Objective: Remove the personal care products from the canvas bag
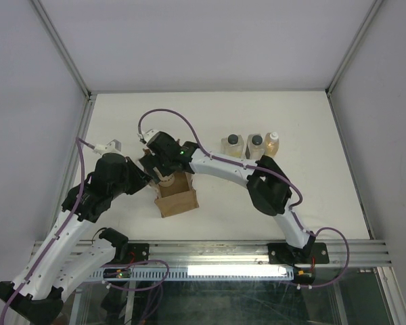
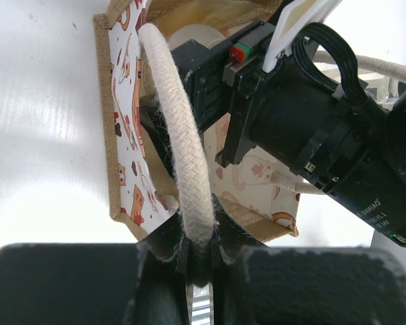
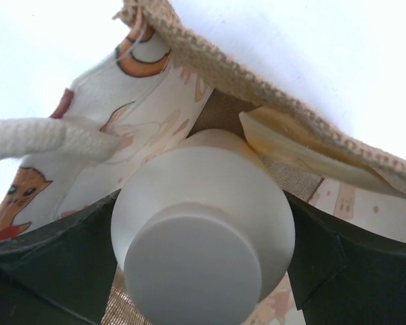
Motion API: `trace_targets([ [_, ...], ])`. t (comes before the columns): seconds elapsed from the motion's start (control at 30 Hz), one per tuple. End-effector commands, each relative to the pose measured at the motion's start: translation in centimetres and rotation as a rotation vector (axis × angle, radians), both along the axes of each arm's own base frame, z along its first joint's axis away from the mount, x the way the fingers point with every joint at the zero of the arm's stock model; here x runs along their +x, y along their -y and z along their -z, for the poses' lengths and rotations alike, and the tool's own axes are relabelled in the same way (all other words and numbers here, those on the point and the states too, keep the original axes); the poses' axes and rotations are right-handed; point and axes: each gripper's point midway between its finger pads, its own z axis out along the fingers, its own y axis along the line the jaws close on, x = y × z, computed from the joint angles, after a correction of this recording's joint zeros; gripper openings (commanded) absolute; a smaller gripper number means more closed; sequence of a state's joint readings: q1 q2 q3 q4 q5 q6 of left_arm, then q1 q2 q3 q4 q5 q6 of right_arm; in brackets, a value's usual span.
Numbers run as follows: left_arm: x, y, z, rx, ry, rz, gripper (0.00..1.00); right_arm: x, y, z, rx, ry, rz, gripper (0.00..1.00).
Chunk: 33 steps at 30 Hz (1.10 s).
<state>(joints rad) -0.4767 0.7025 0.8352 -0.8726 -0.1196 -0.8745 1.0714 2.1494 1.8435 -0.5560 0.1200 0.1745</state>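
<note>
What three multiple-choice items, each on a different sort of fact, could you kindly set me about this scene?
1. Where is the cream-white round bottle relative to the canvas bag?
A) beside it
B) inside it
C) under it

2. How many bottles stand on the table outside the bag?
A) one
B) three
C) five

3. What is the state of the left claw?
A) shut on the white rope handle
B) open
C) shut on a black cap

Answers:
1 B, the bag's printed walls surround it.
2 B, two black-capped bottles and an amber bottle stand in a row.
3 A, the rope sits pinched between its fingers.
</note>
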Motion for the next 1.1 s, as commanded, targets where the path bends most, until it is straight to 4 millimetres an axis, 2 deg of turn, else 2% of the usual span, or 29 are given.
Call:
trace_targets([
  [0.0,-0.3,0.1,-0.5,0.019,0.001,0.043,0.00,2.1,-1.8,-2.1,0.076,0.081,0.012,0.88],
  [0.13,-0.3,0.2,-0.3,0.030,-0.007,0.049,0.00,2.4,-1.9,-2.6,0.084,0.102,0.010,0.81],
  [0.43,-0.2,-0.1,-0.5,0.065,-0.002,0.062,0.00,2.2,-2.2,-6.7,0.158,0.136,-0.003,0.34],
  [0.53,-0.2,-0.2,-0.4,0.072,-0.002,0.058,0.00,1.9,-2.1,-8.7,0.196,0.140,-0.003,0.25],
  [0.8,0.3,-0.3,-0.7,0.078,-0.003,0.039,0.00,1.0,-1.2,-14.4,0.309,0.164,0.008,0.17],
  [1.07,0.7,-0.4,-0.9,0.094,-0.006,0.033,0.00,-0.3,0.0,-18.0,0.397,0.130,0.023,0.08],
])
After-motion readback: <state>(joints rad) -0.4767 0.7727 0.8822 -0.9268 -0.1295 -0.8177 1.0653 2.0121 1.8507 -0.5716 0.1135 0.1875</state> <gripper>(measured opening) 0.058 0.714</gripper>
